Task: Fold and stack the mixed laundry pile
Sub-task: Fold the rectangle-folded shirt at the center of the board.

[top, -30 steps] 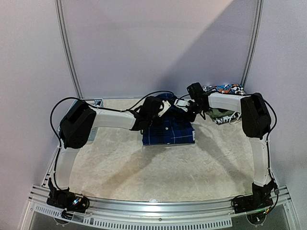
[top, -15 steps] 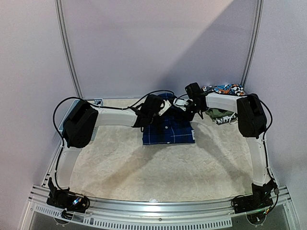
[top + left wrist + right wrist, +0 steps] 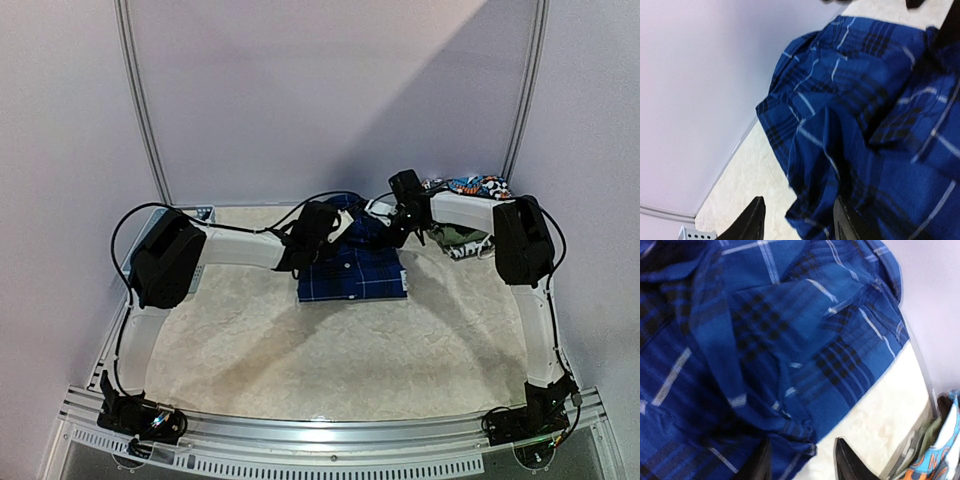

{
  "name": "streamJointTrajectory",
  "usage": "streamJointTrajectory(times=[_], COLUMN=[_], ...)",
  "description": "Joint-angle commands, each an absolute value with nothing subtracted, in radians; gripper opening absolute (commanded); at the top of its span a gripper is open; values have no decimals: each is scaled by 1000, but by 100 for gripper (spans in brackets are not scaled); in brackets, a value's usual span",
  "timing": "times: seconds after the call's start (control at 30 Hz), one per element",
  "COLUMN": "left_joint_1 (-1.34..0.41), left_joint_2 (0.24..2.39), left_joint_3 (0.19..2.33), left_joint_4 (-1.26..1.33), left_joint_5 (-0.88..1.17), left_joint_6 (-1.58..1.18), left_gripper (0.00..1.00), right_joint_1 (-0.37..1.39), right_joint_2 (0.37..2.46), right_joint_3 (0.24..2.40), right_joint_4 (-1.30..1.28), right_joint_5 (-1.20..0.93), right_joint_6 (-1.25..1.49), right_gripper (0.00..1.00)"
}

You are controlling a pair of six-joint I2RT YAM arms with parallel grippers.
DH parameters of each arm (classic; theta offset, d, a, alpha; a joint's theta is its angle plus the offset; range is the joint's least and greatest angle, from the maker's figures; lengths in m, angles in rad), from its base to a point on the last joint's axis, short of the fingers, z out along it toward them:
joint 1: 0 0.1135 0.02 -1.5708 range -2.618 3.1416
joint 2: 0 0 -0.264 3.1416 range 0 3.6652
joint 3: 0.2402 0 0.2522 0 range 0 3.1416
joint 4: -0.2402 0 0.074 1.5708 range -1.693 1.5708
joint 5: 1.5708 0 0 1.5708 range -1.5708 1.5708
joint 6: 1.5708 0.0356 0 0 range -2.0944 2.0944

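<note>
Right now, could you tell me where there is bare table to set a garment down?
The wide near stretch of table, between the plaid shirt and the near edge, is bare. The back is crowded: shirt, laundry pile at right, basket at left.

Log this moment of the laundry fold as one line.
plaid shirt: roughly folded on table | left jaws: apart at shirt edge | right jaws: apart at shirt edge | other garments: far right
</note>
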State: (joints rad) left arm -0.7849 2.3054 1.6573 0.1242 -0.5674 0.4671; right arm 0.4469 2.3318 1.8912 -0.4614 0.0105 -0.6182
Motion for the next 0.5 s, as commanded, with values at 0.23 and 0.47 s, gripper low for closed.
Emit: streamJointTrajectory(times=[0.23, 0.47], left_joint_1=[-778, -794], left_joint_2=[1909, 1738], left_joint_3=[1453, 1363], left_joint_4=[-136, -316], left_joint_5=[-594, -111], left_joint_6=[204, 190], left_gripper=[57, 59], right_joint_1=[419, 408], right_joint_2=[2044, 1799], right_joint_3=[1775, 1527], right_joint_4=[-477, -581], right_joint_5=[50, -275], right_joint_6=[-454, -467], right_gripper=[66, 65])
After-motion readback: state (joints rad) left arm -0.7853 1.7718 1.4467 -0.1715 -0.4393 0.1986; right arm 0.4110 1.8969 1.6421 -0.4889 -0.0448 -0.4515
